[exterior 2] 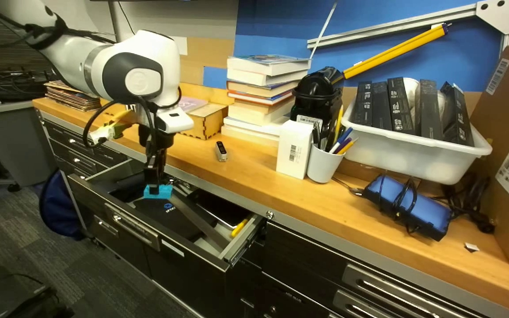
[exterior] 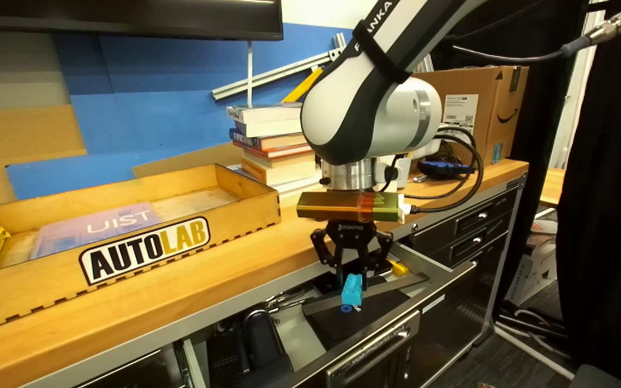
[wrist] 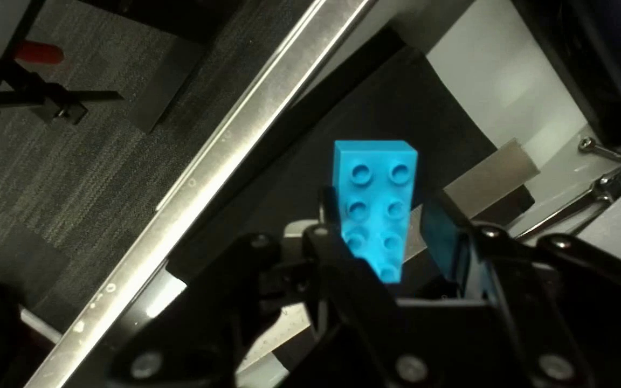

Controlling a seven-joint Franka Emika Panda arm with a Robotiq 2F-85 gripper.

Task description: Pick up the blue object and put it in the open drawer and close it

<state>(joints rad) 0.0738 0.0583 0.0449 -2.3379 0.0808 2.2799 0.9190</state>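
Note:
The blue block (exterior: 352,293) is at my gripper's fingertips (exterior: 352,280), tilted, over the open drawer (exterior: 429,293). An exterior view also shows the block (exterior 2: 165,192), the gripper (exterior 2: 153,189) and the drawer (exterior 2: 201,260). In the wrist view the studded block (wrist: 378,188) lies between the fingers (wrist: 383,215), along the left finger, with a narrow gap to the right finger. The gripper looks slightly open. I cannot tell whether the left finger touches the block or whether it rests on anything below. The drawer's metal rim (wrist: 197,199) crosses the wrist view.
Inside the drawer lie a flat black case (exterior: 337,326), a metal strip (exterior 2: 197,221), tools and a yellow item (exterior 2: 239,227). On the worktop stand a wooden AUTOLAB tray (exterior: 149,248), stacked books (exterior 2: 263,92), a white box (exterior 2: 294,149) and a cup of pens (exterior 2: 323,163).

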